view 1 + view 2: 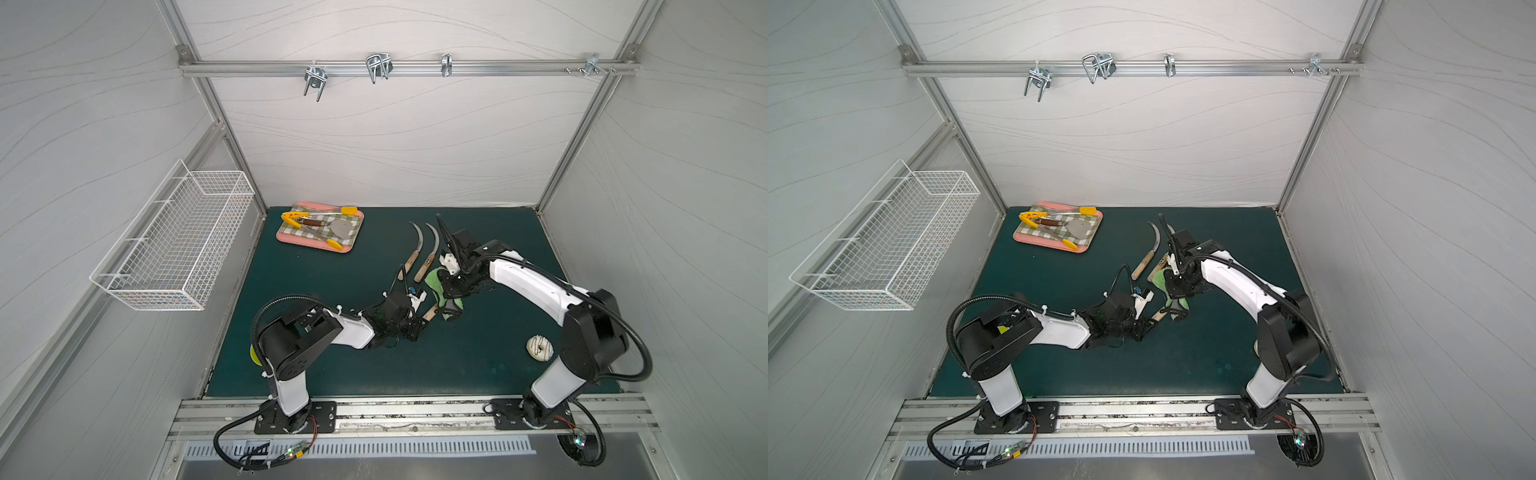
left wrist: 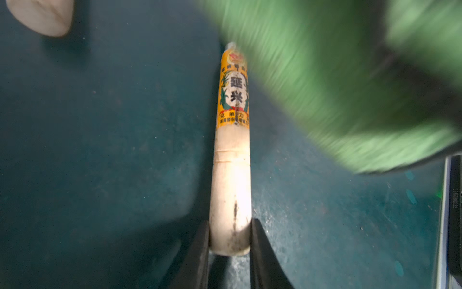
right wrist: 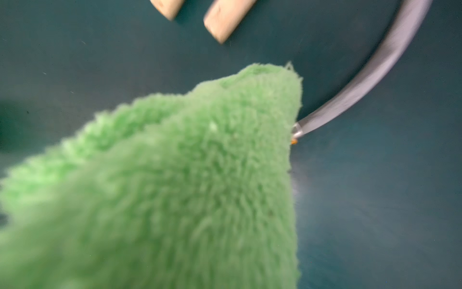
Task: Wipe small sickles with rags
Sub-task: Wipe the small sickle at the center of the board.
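My left gripper [image 2: 230, 240] is shut on the butt end of a small sickle's wooden handle [image 2: 231, 175], which carries an orange label and lies low over the green mat. In both top views this gripper [image 1: 419, 327] sits mid-table with the handle [image 1: 431, 312] sticking out toward the rag. The light-green rag [image 3: 187, 175] covers the handle's far end, and the grey blade [image 3: 370, 75] curves out past it. My right gripper [image 1: 451, 296] is buried in the rag [image 1: 436, 277] and shut on it, its jaws hidden. Two more sickles [image 1: 415, 249] [image 1: 431, 251] lie side by side just behind.
A pink tray [image 1: 286, 240] with yellow-tipped tongs and a spatula stands at the back left. A white wire basket [image 1: 174, 241] hangs on the left wall. A white ring-shaped object [image 1: 540, 348] lies by the right arm's base. Metal hooks [image 1: 378, 66] hang on the back rail.
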Robot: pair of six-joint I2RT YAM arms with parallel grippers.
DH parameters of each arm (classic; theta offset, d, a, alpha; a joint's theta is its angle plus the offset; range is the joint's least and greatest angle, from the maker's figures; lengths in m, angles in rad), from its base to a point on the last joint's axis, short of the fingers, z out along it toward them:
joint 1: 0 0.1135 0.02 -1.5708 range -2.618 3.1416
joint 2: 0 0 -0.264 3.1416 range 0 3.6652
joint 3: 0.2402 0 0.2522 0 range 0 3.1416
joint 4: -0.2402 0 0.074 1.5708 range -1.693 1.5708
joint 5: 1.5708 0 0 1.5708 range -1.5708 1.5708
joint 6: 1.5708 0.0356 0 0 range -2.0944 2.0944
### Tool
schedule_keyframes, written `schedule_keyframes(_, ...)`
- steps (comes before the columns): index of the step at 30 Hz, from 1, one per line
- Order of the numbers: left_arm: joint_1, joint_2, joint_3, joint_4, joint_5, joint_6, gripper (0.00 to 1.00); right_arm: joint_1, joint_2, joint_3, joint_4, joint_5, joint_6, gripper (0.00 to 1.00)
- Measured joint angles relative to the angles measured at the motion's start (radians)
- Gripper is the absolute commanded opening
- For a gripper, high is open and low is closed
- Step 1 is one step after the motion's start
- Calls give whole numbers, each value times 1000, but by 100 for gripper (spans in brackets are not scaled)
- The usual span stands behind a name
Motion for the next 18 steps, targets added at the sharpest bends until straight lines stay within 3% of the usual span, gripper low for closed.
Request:
schedule_keyframes(5, 0, 1, 0, 1, 0, 1, 0, -7, 172, -3, 56, -94, 20, 12)
schedule_keyframes(9, 0, 1, 0, 2, 0, -5, 0, -40, 206, 33, 29, -143, 23, 12)
schedule_keyframes(13, 0, 1, 0, 0, 0, -5, 0, -51, 240, 84, -26, -134, 11, 12)
schedule_keyframes(18, 0, -3, 13, -32, 4, 1, 0, -104, 269, 139, -46, -36, -14, 12)
